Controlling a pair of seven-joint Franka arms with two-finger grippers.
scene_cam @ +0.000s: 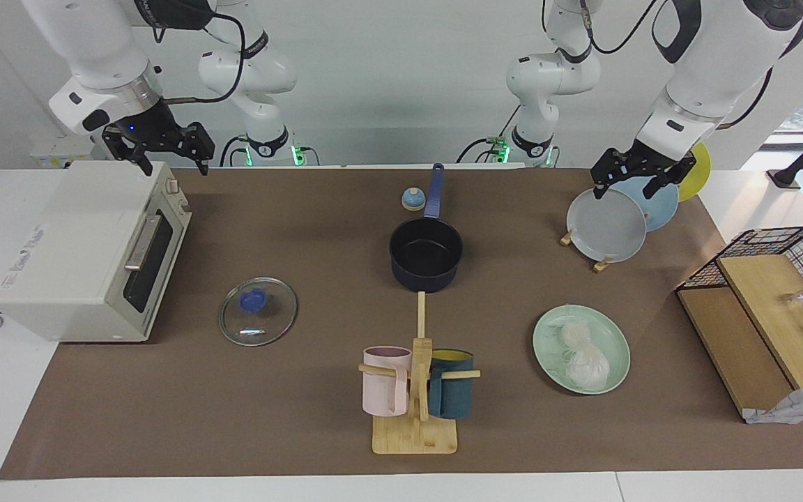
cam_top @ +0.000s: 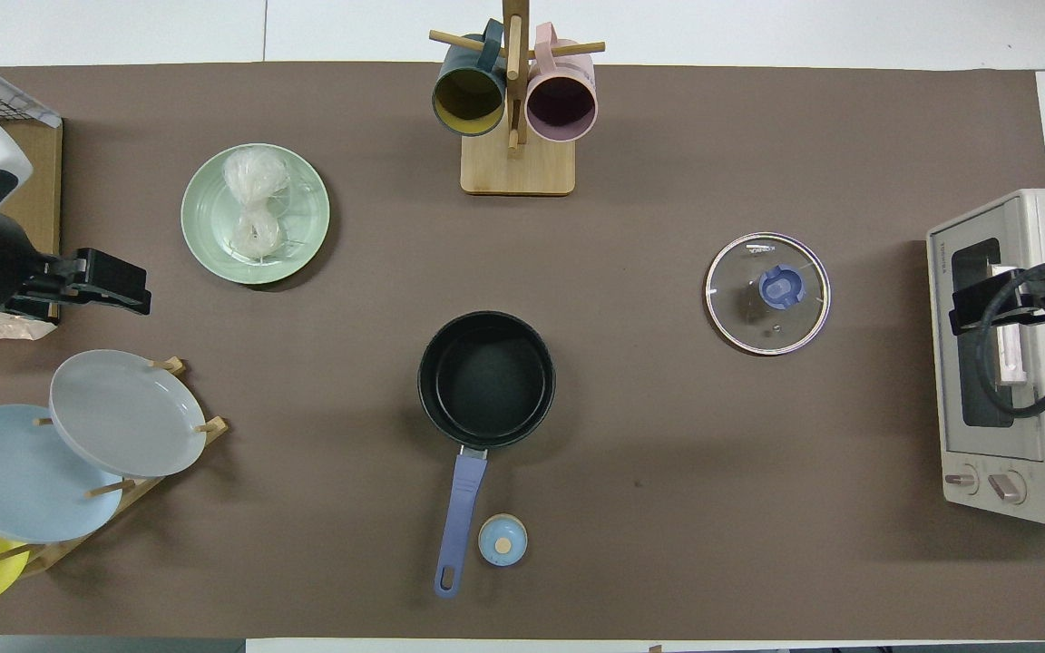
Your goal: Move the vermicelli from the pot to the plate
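The vermicelli (scene_cam: 581, 352) (cam_top: 253, 201), a whitish glassy tangle, lies on the pale green plate (scene_cam: 549, 328) (cam_top: 303, 240) toward the left arm's end of the table. The dark blue pot (scene_cam: 426, 254) (cam_top: 486, 379) stands at mid-table with a bare black inside, its long handle pointing toward the robots. High over the plate rack hangs my left gripper (scene_cam: 637, 183) (cam_top: 119, 290), open with nothing in it. My right gripper (scene_cam: 164, 155) (cam_top: 985, 313) waits open above the toaster oven.
A rack of grey, blue and yellow plates (scene_cam: 607, 224) (cam_top: 123, 413) stands near the left arm's base. A glass lid (scene_cam: 258, 321) (cam_top: 767, 292), a mug tree (scene_cam: 417, 390) (cam_top: 515, 100), a white toaster oven (scene_cam: 88, 251) (cam_top: 1012, 354), a wire basket (scene_cam: 785, 265) and a small blue knob (scene_cam: 413, 199) (cam_top: 502, 540) also stand on the table.
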